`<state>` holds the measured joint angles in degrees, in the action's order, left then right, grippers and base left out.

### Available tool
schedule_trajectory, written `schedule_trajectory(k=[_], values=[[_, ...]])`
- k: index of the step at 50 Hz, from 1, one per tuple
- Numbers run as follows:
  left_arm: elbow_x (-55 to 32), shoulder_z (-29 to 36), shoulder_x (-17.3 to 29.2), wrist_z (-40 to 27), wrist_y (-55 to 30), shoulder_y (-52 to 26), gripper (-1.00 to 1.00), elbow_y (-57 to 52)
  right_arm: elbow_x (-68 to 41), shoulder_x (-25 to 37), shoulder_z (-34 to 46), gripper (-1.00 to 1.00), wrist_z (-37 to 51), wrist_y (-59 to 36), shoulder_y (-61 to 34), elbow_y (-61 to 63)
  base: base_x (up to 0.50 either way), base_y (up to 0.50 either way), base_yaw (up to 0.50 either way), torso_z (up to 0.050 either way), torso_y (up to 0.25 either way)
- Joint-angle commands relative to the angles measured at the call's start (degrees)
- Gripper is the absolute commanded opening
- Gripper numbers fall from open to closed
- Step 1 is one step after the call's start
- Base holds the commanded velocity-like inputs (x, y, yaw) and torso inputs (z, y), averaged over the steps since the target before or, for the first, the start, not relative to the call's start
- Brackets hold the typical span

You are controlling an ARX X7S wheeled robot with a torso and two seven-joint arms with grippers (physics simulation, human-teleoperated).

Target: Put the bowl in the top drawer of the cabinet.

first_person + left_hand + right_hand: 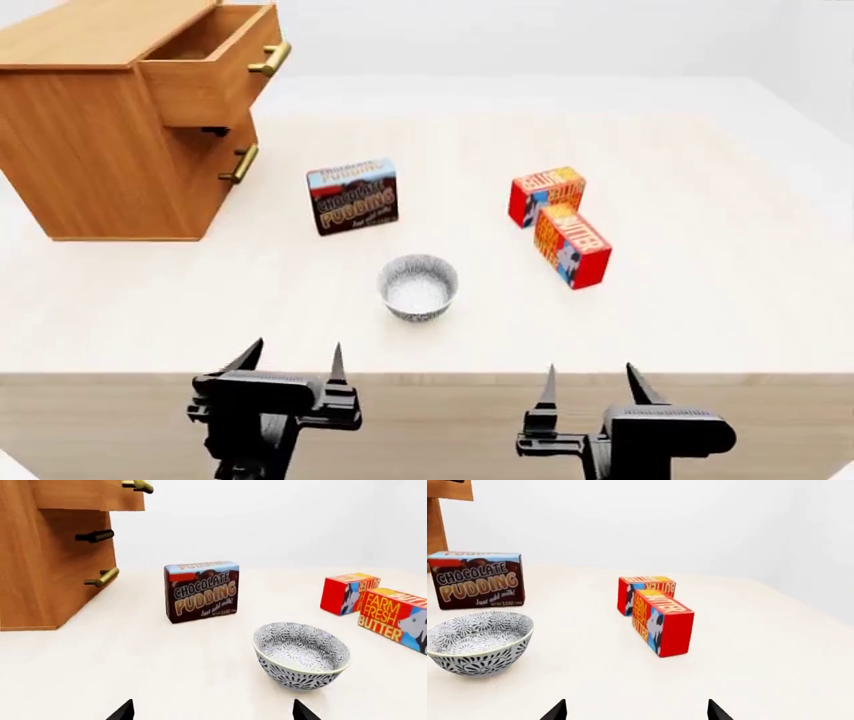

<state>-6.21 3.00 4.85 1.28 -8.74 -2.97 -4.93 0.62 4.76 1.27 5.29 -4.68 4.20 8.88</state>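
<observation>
While both arms hang back at the near edge of the table [694, 320], the left gripper [291, 365] and the right gripper [587, 385] each show their fingers spread apart with nothing between them, so no grasp has begun. Just beyond them, near the middle of the table and apart from everything else, stands the bowl [419, 287], upright and empty; it is a small, deep, round bowl with a fine grey-and-white pattern inside and out and a pale rim, which the wrist views show more clearly than the head view does. Behind it and slightly to the left stands a chocolate pudding box [352, 196] on edge, and to the right lie a butter box [573, 246] and a second red box [546, 194] touching or nearly touching it. Farthest off, at the left rear, is the cabinet [94, 150], whose top drawer [214, 60] already stands pulled out, its brass handle [271, 58] facing the table and its open box showing nothing inside as far as can be seen; the lower drawer handle [243, 164] sits flush. By my reading, the opening is done, and what remains is the whole of the carrying: reaching for the bowl, gripping it, lifting it across and setting it in the drawer.
</observation>
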Motion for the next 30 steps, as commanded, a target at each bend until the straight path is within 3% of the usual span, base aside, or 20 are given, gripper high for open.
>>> schedule_trajectory(k=[1, 13, 22, 30], values=[[-4.3, 1.5, 4.2, 3.0, -12.9, -7.5, 1.00, -7.0, -1.5, 4.3, -1.5, 1.00, -1.0, -17.6, -2.2, 11.8, 0.00, 0.00, 0.00, 0.050, 0.000], [-10.6, -1.1, 5.0, 0.9, -38.8, -32.3, 1.00, -8.2, -3.6, 10.1, -2.4, 1.00, -4.9, -48.4, -20.1, 25.3, 0.00, 0.00, 0.00, 0.050, 0.000], [-10.9, -1.4, 4.5, -1.5, -49.9, -53.6, 1.00, 1.5, -2.2, 13.8, 2.1, 1.00, -5.2, -64.9, -36.8, 29.2, 0.00, 0.00, 0.00, 0.050, 0.000], [-10.1, -1.7, 3.7, -3.2, -54.5, -69.3, 1.00, 14.3, -2.4, 14.7, 3.4, 1.00, -5.9, -70.6, -44.4, 30.2, 0.00, 0.00, 0.00, 0.038, 0.000]])
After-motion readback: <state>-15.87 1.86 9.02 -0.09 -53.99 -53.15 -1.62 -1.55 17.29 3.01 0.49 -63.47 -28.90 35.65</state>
